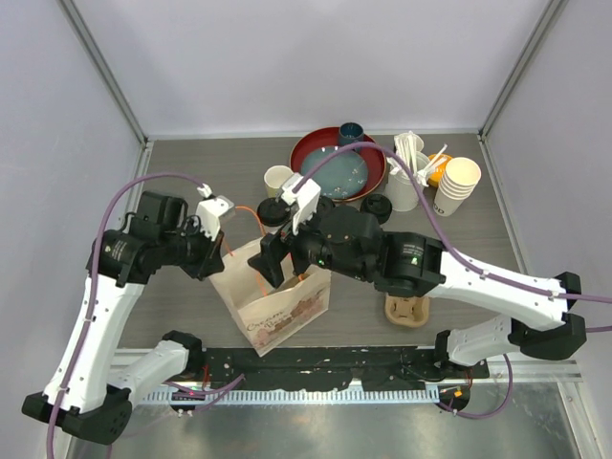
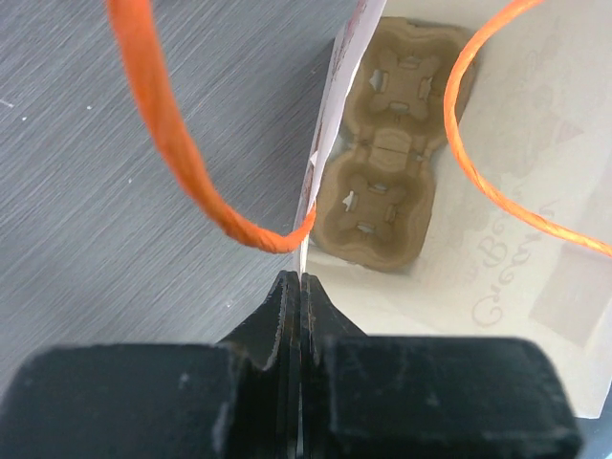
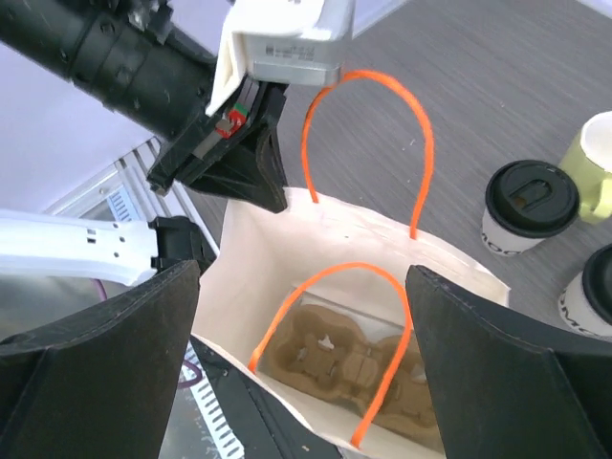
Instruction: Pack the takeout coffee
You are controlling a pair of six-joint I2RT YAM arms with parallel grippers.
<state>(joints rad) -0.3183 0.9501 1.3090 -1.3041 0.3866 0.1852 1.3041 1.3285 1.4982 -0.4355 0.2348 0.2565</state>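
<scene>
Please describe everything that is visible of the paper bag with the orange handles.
The paper bag is cream-white, with faint printed lettering and two orange cord handles. It stands on the grey table with its mouth open upward. Only a brown pulp cup carrier lies flat on its bottom. The left gripper, shut, pinches the rim at one side.

the white paper bag (image 3: 363,244) just ahead of the left gripper (image 2: 295,287) is thin, matt and smooth, with faint print. its orange handles (image 2: 172,163) are twisted cord, fibrous and rough. the brown moulded-pulp cup carrier (image 2: 387,143) inside it looks dull and grainy. the gripper is matt black plastic. the grey table (image 2: 115,287) beneath it shows fine brushed streaks. right of the right gripper (image 3: 301,287), a cream-white paper cup (image 3: 531,206) has a smooth, faintly shiny black plastic lid.
</scene>
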